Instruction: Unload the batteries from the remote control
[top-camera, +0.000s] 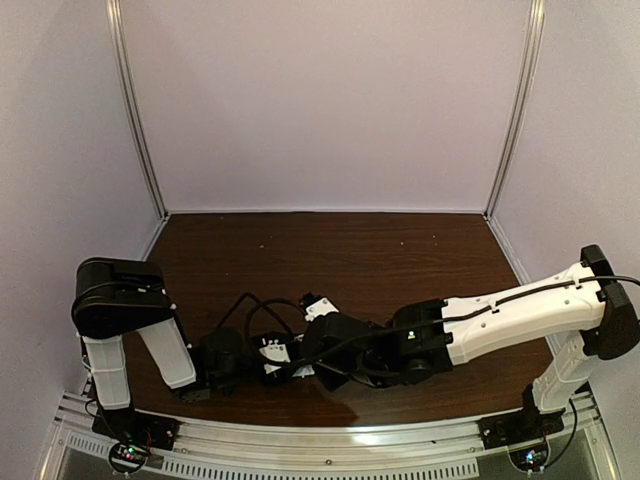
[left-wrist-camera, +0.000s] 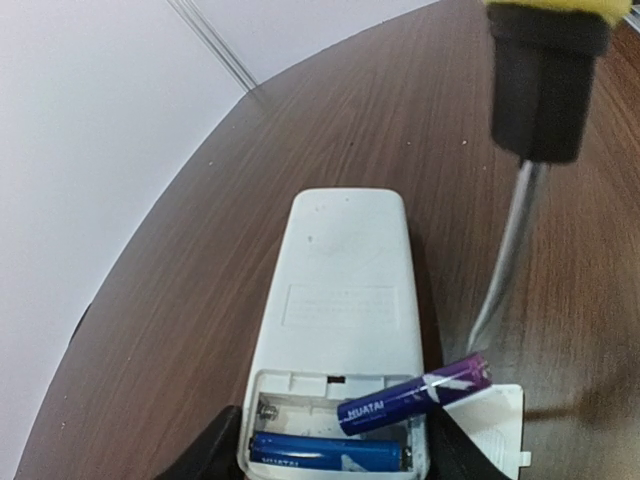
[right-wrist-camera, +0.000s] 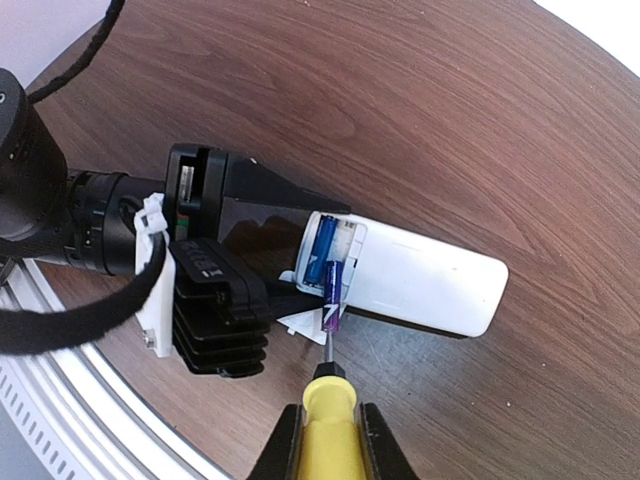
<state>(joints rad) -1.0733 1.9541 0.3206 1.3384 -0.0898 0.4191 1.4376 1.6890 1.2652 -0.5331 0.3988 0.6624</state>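
The yellow-handled screwdriver (right-wrist-camera: 328, 405) fills the bottom of the right wrist view. Its handle is pinched between the fingers of the right end effector (right-wrist-camera: 330, 445), so the thin shaft points ahead at the open end of the remote control (right-wrist-camera: 425, 280). The tip meets the raised end of the lifted battery (left-wrist-camera: 415, 393). That cell lies slantwise, one end down in the compartment and the other up over the remote's side edge. It looks like a prying hold, though I cannot tell whether the blade is under the cell or only against it.

The seated battery (left-wrist-camera: 325, 452) lies flat in its slot at the very end of the remote. The left end effector (left-wrist-camera: 335, 470) is pressed in on the two long sides of the remote at that same end, probably to keep it from sliding under the lever's push. The small white cover piece (left-wrist-camera: 495, 425), already off, lies just beside the remote's open end, close under the raised cell. The remote lies back-up on the table (left-wrist-camera: 400, 120). By my reading one cell is half out and the other is not yet started.
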